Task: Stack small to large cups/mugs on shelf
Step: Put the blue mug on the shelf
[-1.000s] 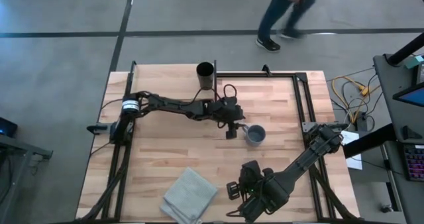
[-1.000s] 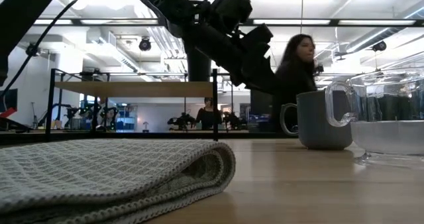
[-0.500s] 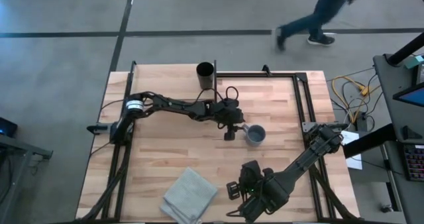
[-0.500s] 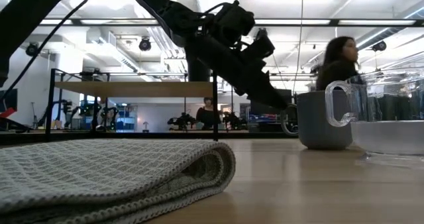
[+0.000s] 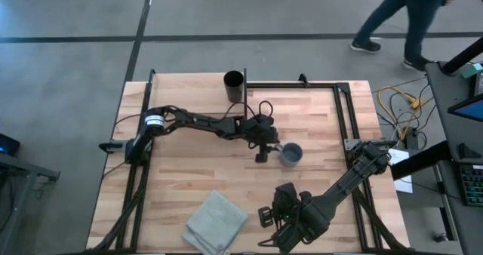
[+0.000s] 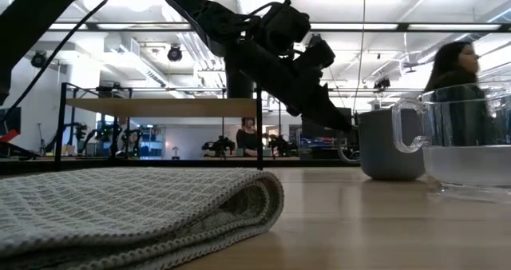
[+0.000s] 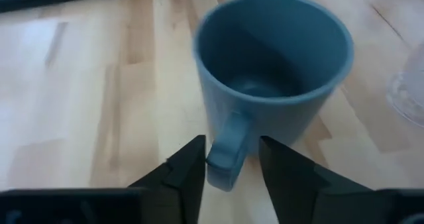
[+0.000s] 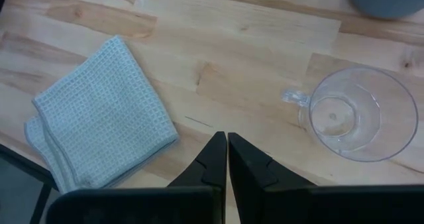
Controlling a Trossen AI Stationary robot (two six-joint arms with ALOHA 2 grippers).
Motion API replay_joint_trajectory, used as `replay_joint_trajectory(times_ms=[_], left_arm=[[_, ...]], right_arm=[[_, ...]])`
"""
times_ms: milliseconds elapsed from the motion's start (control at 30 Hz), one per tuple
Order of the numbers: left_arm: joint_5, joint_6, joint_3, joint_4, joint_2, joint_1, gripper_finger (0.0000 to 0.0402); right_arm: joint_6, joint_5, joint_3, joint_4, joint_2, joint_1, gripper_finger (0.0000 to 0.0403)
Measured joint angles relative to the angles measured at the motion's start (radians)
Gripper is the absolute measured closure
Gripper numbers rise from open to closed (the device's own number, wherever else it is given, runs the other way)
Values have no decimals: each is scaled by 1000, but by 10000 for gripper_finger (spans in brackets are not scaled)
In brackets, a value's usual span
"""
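Note:
A blue-grey mug (image 5: 292, 154) stands upright on the table, right of centre, its handle (image 7: 228, 151) toward my left gripper (image 5: 272, 148). That gripper is open and low, with one finger on either side of the handle (image 6: 345, 152). A clear glass cup (image 8: 358, 114) stands upright near the front. My right gripper (image 5: 265, 216) hovers shut and empty above the front edge. A black cup (image 5: 234, 84) stands at the far edge by the right end of the pale shelf board (image 6: 160, 108).
A folded grey cloth (image 5: 216, 221) lies at the table's front left, beside the glass cup (image 6: 467, 142). Black frame rails (image 5: 343, 119) run along the table's far and right sides. A person walks on the floor beyond the far right corner.
My left gripper has gone down and a little toward the mug's handle, ending with its fingers around the handle. The mug has stayed in place. A person beyond the table has walked toward the right.

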Motion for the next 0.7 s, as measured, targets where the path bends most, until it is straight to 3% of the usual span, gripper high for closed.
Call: replay_joint_trajectory(times_ms=[267, 500, 700], left_arm=[[6, -1, -7, -26, 0, -32, 367], [0, -48, -6, -117, -24, -40, 370], [-19, -53, -7, -281, -129, -45, 370]], right_arm=[[0, 0, 0, 1, 0, 0, 394], [0, 0, 0, 2, 0, 0, 394], [0, 0, 0, -2, 0, 0, 394]])
